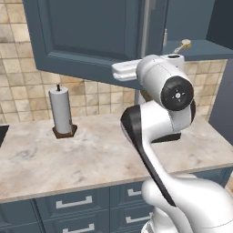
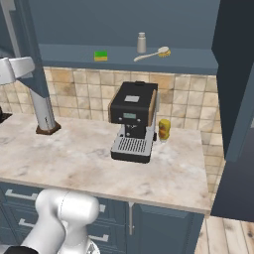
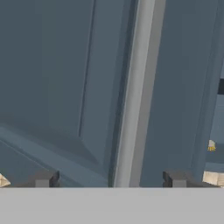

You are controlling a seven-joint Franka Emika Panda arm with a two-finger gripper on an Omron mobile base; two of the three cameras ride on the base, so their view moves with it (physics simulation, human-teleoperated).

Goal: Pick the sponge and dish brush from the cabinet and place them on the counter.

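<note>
cupboard open, jaws spread at its door handle

in the right base view the cabinet (image 2: 129,25) stands open across the top of the frame, and its shelf holds three things in a row. the sponge (image 2: 100,55) lies flat at the upper middle, green side up. right of it stands a small grey shaker (image 2: 142,42), upright. just beside the shaker lies the dish brush (image 2: 151,54), its long axis slanting from lower left to upper right, the bristle head at the right end and the thin handle pointing left toward the sponge. the brush head also peeks out at the upper right of the left base view.

no readable writing shows on anything.

below the shelf, the desk (image 2: 74,158) carries a black coffee machine (image 2: 133,121) at the centre of the frame, with a small yellow item just right of it. a paper towel roll (image 1: 61,111) stands upright on a brown base at the left of the left base view.

in the hand view the jaws (image 3: 111,179) are spread wide, one tip on each side of the long silver door handle (image 3: 135,92), not touching it and holding nothing.
</note>
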